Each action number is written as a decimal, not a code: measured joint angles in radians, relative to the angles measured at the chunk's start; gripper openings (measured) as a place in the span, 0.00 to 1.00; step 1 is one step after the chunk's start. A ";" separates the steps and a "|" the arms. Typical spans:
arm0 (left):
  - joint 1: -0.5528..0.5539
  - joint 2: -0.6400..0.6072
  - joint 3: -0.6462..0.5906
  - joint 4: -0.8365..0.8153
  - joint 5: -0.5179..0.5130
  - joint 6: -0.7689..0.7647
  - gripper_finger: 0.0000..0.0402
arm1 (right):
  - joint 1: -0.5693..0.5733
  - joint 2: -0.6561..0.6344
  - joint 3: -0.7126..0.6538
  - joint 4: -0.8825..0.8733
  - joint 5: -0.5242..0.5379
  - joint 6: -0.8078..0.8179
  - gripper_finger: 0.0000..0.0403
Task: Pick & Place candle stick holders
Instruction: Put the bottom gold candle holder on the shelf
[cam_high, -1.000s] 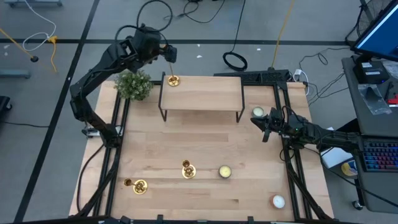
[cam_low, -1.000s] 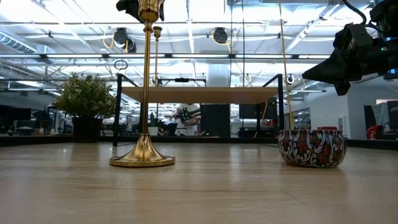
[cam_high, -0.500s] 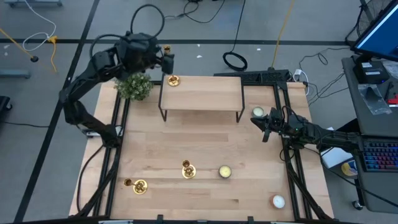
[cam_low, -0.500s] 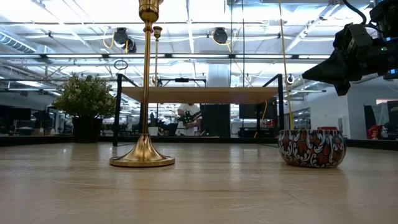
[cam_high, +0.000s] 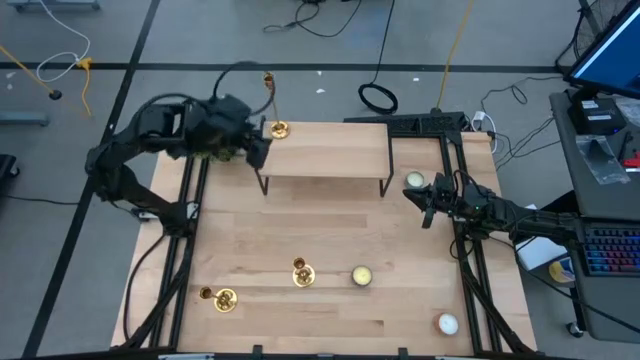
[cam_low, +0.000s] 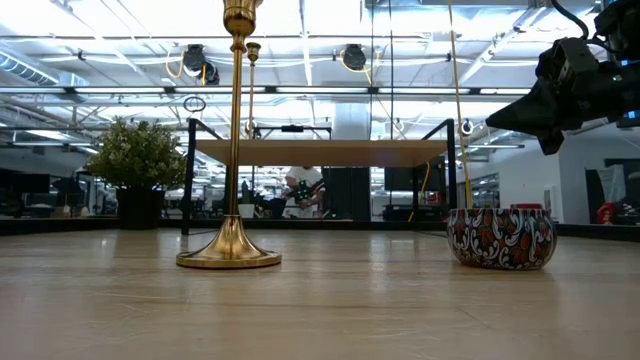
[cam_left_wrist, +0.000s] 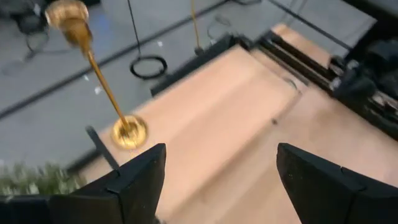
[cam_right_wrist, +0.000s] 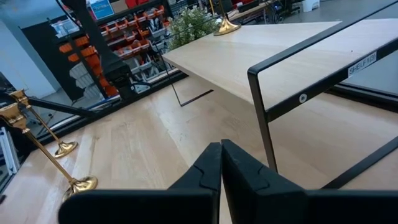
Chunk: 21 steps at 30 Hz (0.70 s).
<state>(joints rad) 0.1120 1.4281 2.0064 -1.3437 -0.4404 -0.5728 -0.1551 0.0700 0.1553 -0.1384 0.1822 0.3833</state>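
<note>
One gold candle stick holder (cam_high: 278, 129) stands by its round base on the far-left corner of the wooden shelf (cam_high: 330, 150); the left wrist view shows it too (cam_left_wrist: 129, 132). Two more stand on the table near the front edge, one (cam_high: 303, 272) nearer the middle and one (cam_high: 225, 298) to its left. My left gripper (cam_left_wrist: 221, 177) hovers open beside the shelf's left end (cam_high: 256, 148), with nothing between its fingers. My right gripper (cam_right_wrist: 221, 168) waits shut at the table's right side (cam_high: 428, 205).
A small green plant (cam_high: 215, 142) sits under my left arm at the table's far left. A patterned candle tin (cam_high: 362, 276) stands beside the front candle stick holders. Other candles (cam_high: 414, 180) (cam_high: 446, 323) sit along the right side. The black shelf legs (cam_right_wrist: 264, 118) stand mid-table.
My left gripper has drawn back from the top of the candle stick holder on the shelf, swinging toward the table's near-left and turning as it went, with its fingers apart throughout. That holder stays upright on the shelf corner.
</note>
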 joint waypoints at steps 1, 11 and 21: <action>-0.018 -0.006 0.000 -0.034 0.000 -0.032 0.75 | 0.000 0.000 0.000 0.000 0.000 0.001 0.01; -0.211 -0.009 -0.006 -0.220 0.106 -0.321 0.72 | 0.000 0.000 0.000 0.000 0.000 0.000 0.01; -0.390 0.010 -0.008 -0.227 0.143 -0.541 0.66 | 0.000 0.000 0.000 0.000 0.000 -0.002 0.01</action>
<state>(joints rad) -0.2778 1.4384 1.9987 -1.5711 -0.2977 -1.1141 -0.1554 0.0700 0.1551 -0.1387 0.1822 0.3813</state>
